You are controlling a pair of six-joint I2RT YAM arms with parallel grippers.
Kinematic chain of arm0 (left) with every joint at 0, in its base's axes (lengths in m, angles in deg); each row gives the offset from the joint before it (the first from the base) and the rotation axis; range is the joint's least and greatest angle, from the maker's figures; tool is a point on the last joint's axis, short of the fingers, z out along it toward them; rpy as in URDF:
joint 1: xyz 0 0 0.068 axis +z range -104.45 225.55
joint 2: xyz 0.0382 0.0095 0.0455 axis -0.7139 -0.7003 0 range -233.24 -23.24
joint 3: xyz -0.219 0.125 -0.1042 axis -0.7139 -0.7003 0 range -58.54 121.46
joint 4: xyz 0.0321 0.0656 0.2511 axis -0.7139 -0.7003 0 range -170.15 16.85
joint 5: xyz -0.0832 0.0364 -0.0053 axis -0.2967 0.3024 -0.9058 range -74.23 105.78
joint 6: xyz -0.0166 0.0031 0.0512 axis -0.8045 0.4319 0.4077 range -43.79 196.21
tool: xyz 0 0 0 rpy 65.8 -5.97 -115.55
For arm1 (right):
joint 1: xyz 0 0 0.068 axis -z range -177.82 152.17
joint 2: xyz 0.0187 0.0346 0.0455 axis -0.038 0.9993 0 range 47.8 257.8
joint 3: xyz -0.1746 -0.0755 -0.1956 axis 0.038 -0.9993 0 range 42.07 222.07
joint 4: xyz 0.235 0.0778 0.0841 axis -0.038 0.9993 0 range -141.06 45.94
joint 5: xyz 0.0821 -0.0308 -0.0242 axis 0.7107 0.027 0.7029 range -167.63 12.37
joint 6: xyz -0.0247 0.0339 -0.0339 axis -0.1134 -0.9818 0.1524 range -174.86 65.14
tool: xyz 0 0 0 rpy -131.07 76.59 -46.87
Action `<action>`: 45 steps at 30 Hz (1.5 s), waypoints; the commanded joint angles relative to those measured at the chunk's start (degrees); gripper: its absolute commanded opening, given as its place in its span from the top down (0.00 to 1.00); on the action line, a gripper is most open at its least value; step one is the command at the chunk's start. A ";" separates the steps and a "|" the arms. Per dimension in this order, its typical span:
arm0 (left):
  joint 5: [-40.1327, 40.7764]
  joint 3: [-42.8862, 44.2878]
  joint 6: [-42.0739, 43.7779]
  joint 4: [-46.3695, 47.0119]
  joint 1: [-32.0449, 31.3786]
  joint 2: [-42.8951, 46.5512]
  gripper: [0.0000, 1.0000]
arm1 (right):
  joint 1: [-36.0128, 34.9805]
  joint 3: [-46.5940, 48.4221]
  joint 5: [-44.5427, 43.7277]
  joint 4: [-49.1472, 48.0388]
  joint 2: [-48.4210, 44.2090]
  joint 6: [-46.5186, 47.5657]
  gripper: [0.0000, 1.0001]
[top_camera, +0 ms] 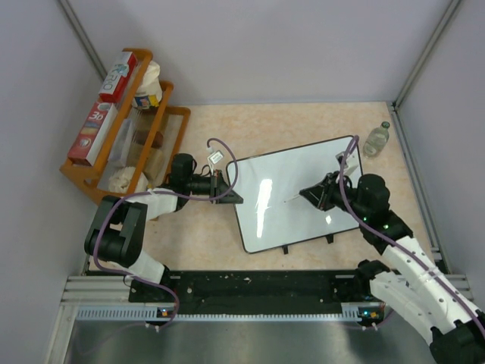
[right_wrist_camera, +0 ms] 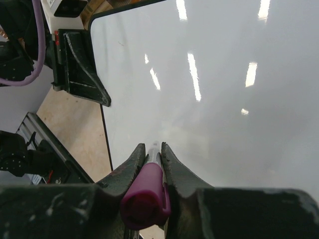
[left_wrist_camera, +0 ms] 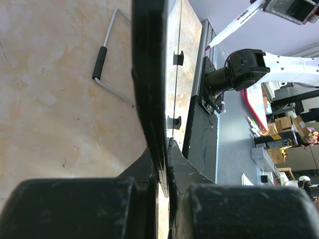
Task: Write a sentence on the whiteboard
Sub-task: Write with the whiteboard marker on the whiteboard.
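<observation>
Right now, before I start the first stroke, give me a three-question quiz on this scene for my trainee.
1. True or false: the whiteboard already carries pink writing.
2. Which one clamps the board's edge? A) left gripper B) right gripper
3. Fill in: the right gripper holds a ____ over the board.

Key: 1 false, no writing shows; 2 A; 3 marker.

The whiteboard (top_camera: 273,220) is glossy and smooth. The table top (top_camera: 303,125) is matt, mottled beige; the rack (top_camera: 85,182), upper left, is wood.
</observation>
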 commanded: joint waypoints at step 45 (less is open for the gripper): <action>2.11 -1.43 8.83 1.66 -0.56 -3.25 1.00 | -18.25 20.88 -15.38 -25.90 28.61 8.44 1.00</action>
